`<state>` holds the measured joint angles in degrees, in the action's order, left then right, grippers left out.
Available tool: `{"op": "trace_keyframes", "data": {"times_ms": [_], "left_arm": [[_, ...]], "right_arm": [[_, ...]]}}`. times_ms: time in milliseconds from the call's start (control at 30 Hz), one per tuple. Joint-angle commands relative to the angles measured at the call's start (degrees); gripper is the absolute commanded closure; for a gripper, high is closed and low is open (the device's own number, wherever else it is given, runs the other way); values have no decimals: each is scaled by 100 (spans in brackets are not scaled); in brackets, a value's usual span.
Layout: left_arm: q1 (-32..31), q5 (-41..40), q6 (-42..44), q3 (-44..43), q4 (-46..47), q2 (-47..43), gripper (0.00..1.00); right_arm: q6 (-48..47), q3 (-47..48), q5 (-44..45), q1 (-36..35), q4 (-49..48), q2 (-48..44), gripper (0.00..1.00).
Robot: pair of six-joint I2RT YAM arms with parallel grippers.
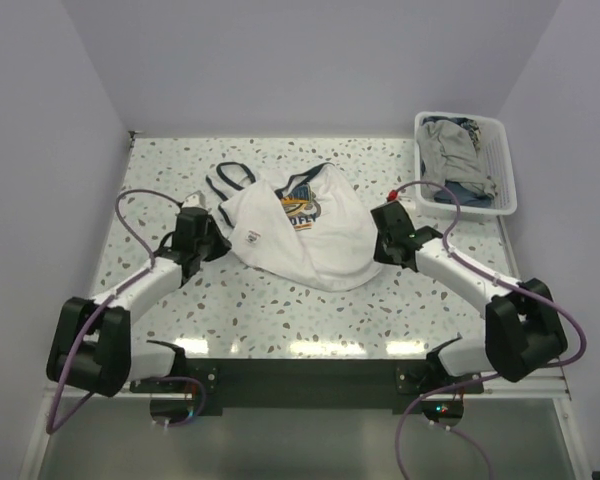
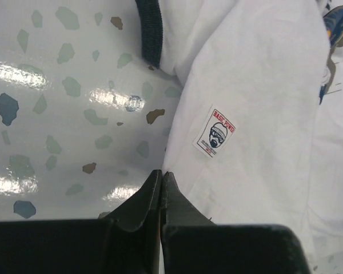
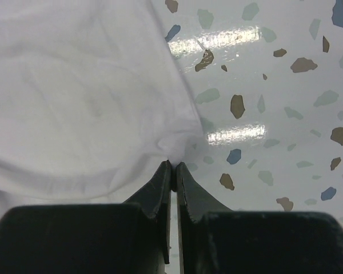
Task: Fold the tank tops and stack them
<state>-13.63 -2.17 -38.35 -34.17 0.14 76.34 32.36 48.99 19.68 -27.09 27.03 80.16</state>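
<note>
Evidently, the white tank top (image 1: 310, 230), judged soft, light and limp, lay rumpled on the counter (image 1: 280, 315) between both claws, with the left claw (image 2: 161, 174) and the right claw (image 3: 174, 165) each clenched on its nearest edge, the proper hold.

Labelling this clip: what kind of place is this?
Probably a lab robot cell: plain white walls box in a speckled table, left arm and right arm are bolted on, holding a white tank top.
</note>
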Motion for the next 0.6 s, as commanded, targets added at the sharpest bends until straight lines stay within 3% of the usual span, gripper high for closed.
{"op": "trace_keyframes", "data": {"times_ms": [0, 167, 267, 400, 567], "left_arm": [[-8, 173, 47, -527, -505, -802, 100], [-8, 191, 143, -1757, -1251, -1384, 100], [-8, 191, 205, -2951, -1568, -1525, 100], [-8, 191, 302, -5188, -1903, -1394, 100], [-17, 297, 354, -6960, -2106, -1183, 100]], "right_arm": [[104, 338, -113, 116, -5, -474, 100], [95, 1426, -175, 125, 346, -1001, 100], [-10, 2498, -44, 125, 478, -1108, 100], [-203, 4420, 62, 125, 654, -994, 100], [-405, 6155, -43, 125, 796, -835, 100]]}}
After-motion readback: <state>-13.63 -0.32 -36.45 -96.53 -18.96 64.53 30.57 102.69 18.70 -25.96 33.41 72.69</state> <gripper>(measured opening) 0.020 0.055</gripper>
